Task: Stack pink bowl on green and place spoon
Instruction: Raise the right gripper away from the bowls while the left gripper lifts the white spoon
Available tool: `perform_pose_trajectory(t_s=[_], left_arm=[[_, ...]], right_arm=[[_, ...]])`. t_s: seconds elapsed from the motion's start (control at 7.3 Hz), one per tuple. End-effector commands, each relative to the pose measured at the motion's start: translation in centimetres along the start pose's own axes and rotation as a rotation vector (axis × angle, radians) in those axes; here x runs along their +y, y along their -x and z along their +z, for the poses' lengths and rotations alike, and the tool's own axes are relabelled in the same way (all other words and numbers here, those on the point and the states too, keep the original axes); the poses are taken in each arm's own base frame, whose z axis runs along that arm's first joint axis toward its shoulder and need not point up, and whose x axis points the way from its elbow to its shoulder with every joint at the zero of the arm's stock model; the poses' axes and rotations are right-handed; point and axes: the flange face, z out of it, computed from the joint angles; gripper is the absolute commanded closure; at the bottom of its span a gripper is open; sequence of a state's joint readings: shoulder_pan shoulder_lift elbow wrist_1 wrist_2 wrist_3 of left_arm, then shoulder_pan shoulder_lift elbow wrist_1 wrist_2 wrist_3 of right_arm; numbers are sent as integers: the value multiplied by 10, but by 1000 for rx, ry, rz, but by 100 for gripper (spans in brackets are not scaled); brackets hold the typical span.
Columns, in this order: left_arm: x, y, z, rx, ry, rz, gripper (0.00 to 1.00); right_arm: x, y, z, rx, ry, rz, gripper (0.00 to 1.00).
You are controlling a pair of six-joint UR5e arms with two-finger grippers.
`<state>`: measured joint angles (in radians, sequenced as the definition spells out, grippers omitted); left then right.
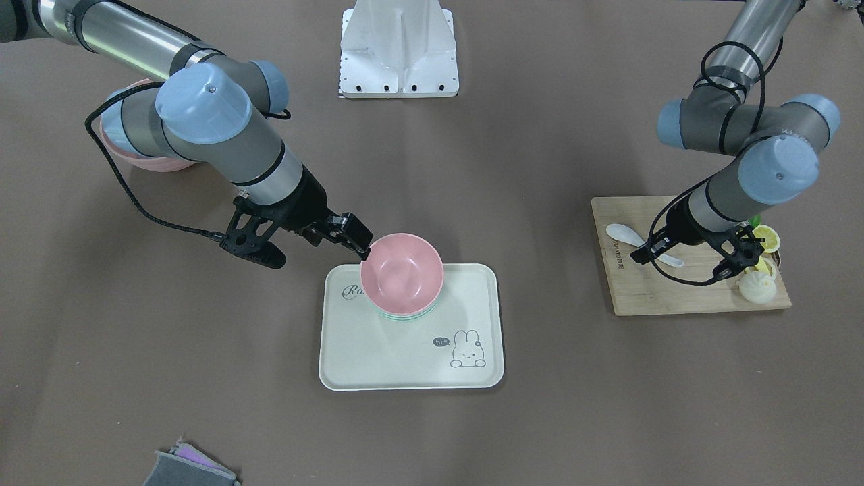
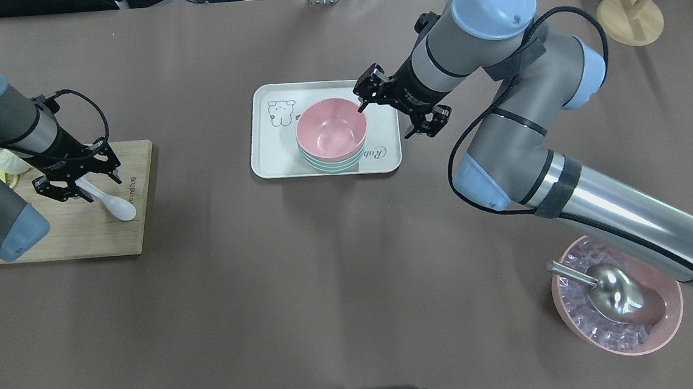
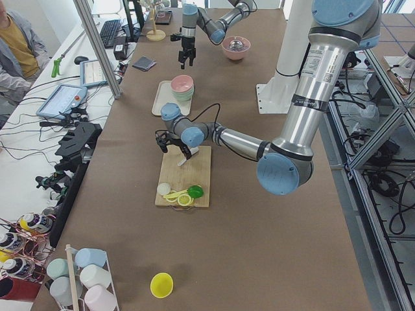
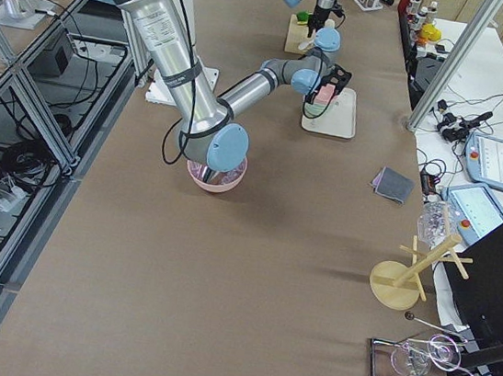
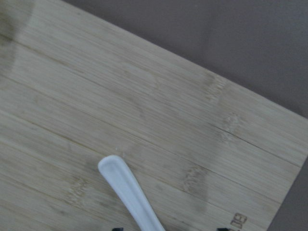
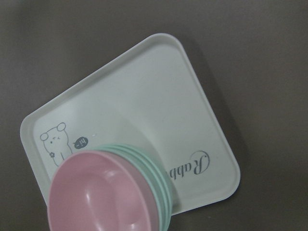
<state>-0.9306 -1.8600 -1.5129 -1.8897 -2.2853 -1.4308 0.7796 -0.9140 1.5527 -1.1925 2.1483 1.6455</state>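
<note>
The pink bowl [image 1: 401,273] sits nested on a stack of green bowls [image 1: 405,315] on the cream tray [image 1: 405,358]. It also shows in the overhead view [image 2: 331,131] and the right wrist view [image 6: 96,197]. My right gripper [image 1: 317,253] is open, with one fingertip at the bowl's rim and the other well outside it. The white spoon [image 2: 117,205] lies on the wooden cutting board [image 2: 81,237]. My left gripper [image 2: 80,184] is open and low over the spoon's handle [image 5: 127,190], one finger on each side.
A bun [image 1: 756,287], lemon slices [image 1: 766,237] and a green piece lie at the board's end. A pink bowl of ice with a metal scoop [image 2: 616,304] stands under my right arm. A wooden rack's base [image 2: 630,16] and a folded cloth [image 1: 189,469] are near the table edges.
</note>
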Motion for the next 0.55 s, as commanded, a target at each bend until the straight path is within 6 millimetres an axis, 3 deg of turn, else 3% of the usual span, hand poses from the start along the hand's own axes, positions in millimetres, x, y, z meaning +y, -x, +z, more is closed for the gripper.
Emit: perform_pose_trajectory(t_s=[0.0, 0.14, 0.41], left_arm=[[1, 0, 2, -3, 0, -32, 38], [5, 0, 6, -8, 4, -28, 38], [7, 3, 11, -15, 4, -44, 42]], right_arm=[[-67, -71, -65, 0, 28, 1, 0], [-91, -93, -84, 0, 37, -2, 0], [-97, -95, -91, -5, 29, -3, 0]])
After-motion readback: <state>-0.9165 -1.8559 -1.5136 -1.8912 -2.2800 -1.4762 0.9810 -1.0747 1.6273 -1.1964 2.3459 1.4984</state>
